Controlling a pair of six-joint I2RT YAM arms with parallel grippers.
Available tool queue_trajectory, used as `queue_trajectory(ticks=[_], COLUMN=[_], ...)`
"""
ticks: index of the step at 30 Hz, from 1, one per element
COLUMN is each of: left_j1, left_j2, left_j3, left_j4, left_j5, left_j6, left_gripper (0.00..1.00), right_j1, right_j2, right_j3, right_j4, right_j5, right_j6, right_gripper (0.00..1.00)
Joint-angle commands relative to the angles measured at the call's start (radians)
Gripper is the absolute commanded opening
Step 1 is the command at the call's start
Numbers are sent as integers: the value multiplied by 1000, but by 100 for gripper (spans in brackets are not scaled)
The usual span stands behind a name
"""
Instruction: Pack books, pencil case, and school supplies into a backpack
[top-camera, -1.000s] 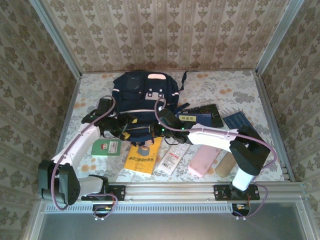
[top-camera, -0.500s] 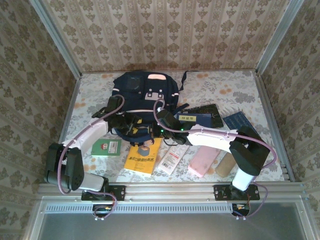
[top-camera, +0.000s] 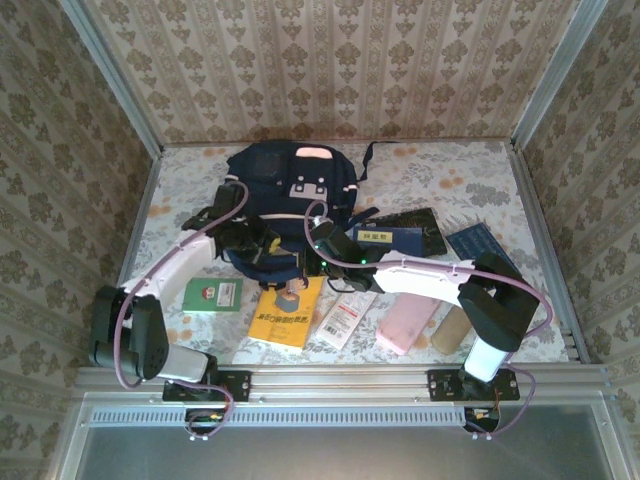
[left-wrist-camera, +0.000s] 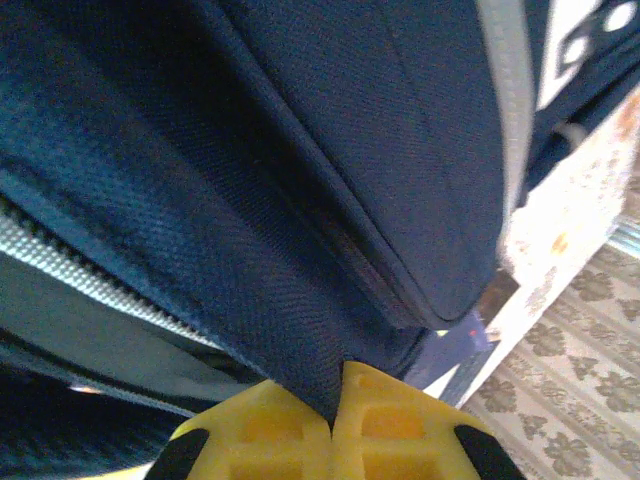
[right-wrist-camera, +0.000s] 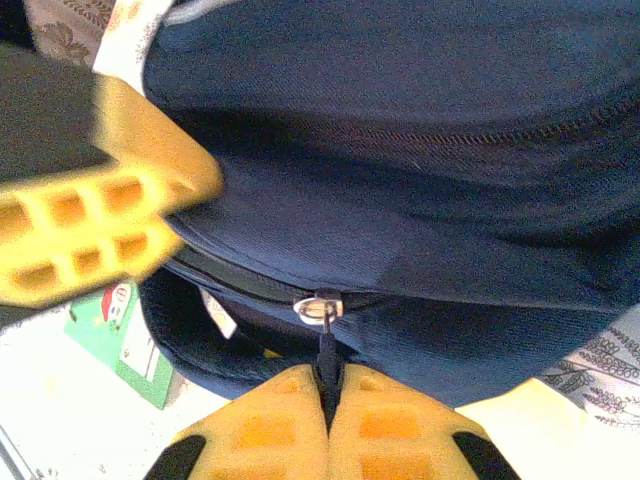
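Our left gripper (left-wrist-camera: 333, 425) pinches a fold of the backpack (top-camera: 290, 175), bracing the fabric, we judge, so our right gripper (right-wrist-camera: 327, 405), clamped on the zipper pull (right-wrist-camera: 324, 350), can run it. The backpack lies mid-table (top-camera: 450, 170), with the yellow paperback (top-camera: 287, 315) and pink pouch (top-camera: 407, 322) just in front.

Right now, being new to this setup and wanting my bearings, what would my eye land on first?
The big navy backpack at mid-table, both arms reaching onto its near edge: the right jaws shut on its zipper pull, the left jaws pinching a fold of its fabric. In front lie unpacked items, notably a yellow paperback and a pink pouch.
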Motion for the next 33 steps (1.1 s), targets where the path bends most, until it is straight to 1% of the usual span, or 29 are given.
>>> queue_trajectory(ticks=[1,3,6,10,14,18,25,29,33], left_j1=[27,33,45,51,57,62,65,64,63], left_j2=[-64,-78,-85,-92,-107,-119,-120,-116,-119], left_j3=[87,109,133,190,234,271,316,330,333], left_j4=[-62,-76,-84,-115,-147,-166,-178,-178,-173], left_j5=[-57,-70,-61,-57,-66,-70,-66,-60,-56], left_j6=[46,50,48,66,80,100,110,110,102], left_gripper=[0,0,0,0,0,0,0,0,0], right_j1=[-1,-7,-21,-58,-115,-196,-319,-383,-437], right_j2=[-31,-34,-40,-43,-37,-8,108,184,250], right_j3=[-22,-33,-51,-60,-72,-68,42,115,197], right_j4=[9,15,33,52,91,125,88,76,41], right_j5=[63,77,92,98,100,44,-25,-72,-95], right_j6=[-50,-58,-73,-103,-130,-128,-143,-112,-71], right_gripper=[0,0,0,0,0,0,0,0,0])
